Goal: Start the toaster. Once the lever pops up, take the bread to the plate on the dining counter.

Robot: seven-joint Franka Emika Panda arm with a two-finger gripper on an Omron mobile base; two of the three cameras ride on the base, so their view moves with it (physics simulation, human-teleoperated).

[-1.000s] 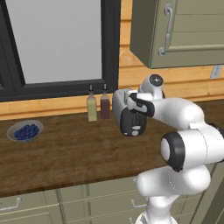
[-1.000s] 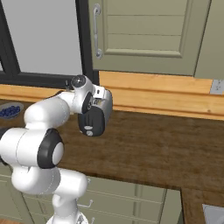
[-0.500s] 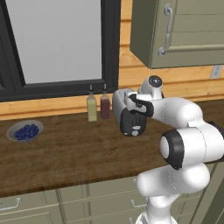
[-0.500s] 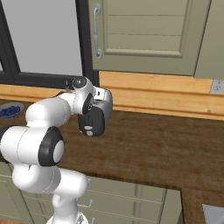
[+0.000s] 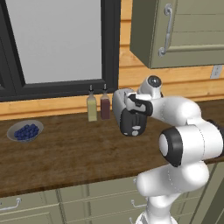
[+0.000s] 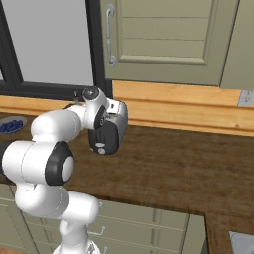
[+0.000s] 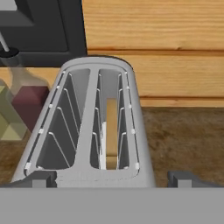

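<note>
1. I get even, flat light in all three views; it is a render, and no lamp or single light source shows.
2. Shadows are faint. I see only soft darkening under the toaster (image 5: 131,116) and the bottles (image 5: 98,104) on the counter (image 5: 65,153).
3. The arm (image 5: 188,144) is bright white with smooth shading and no blown-out glare.
4. The window (image 5: 52,39) is a plain pale grey pane, without reflections.
5. In the hand view the slots (image 7: 87,122) look sharp, the bread (image 7: 111,127) a little soft; straight lines stay straight at the edges.
</note>
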